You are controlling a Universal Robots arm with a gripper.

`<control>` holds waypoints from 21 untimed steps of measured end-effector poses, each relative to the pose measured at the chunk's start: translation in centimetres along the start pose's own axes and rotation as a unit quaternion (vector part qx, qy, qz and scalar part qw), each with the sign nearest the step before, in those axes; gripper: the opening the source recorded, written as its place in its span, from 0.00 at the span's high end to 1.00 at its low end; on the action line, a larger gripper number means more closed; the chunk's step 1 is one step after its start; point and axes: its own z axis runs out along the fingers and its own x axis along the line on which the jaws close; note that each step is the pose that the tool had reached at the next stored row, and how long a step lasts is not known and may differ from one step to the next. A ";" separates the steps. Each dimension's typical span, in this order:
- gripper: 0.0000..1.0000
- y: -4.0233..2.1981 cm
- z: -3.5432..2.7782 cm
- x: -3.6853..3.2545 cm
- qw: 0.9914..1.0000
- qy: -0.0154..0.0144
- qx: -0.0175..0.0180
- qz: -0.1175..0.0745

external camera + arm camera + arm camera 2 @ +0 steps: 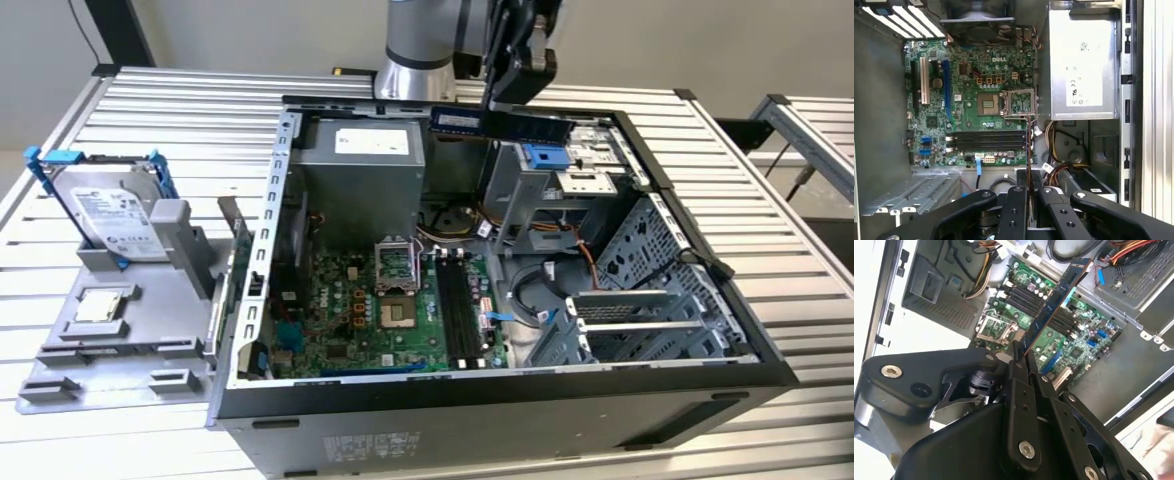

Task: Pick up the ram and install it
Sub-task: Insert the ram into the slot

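Note:
My gripper (515, 100) hangs over the far end of the open computer case (267, 250), shut on the ram (461, 120). The ram is a long dark blue-green stick held level, well above the green motherboard (387, 335). In both wrist views the ram (1056, 302) (1028, 145) appears edge-on, reaching out from between the black fingers (1016, 372) (1013, 210). The long black memory slots (986, 141) (461, 300) lie on the board below, beside the CPU socket (989, 104). In the first wrist view the ram's edge crosses one end of those slots.
A grey power supply (358, 160) (1081, 65) fills the case's far corner. Drive cages (567, 185) and cables (541, 300) stand on the exterior view's right of the board. Outside the case, on the exterior view's left, a silver hard drive with blue brackets (114, 215) stands in a grey fixture (120, 330).

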 end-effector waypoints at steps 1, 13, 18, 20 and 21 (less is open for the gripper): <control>1.00 0.00 0.00 0.00 1.000 0.000 0.000 0.003; 1.00 -0.01 0.00 0.09 1.000 -0.001 0.000 0.014; 1.00 -0.01 0.00 0.09 1.000 -0.001 0.000 0.014; 1.00 -0.01 0.00 0.09 1.000 -0.001 0.000 0.015; 1.00 -0.01 0.00 0.09 1.000 -0.001 0.000 0.017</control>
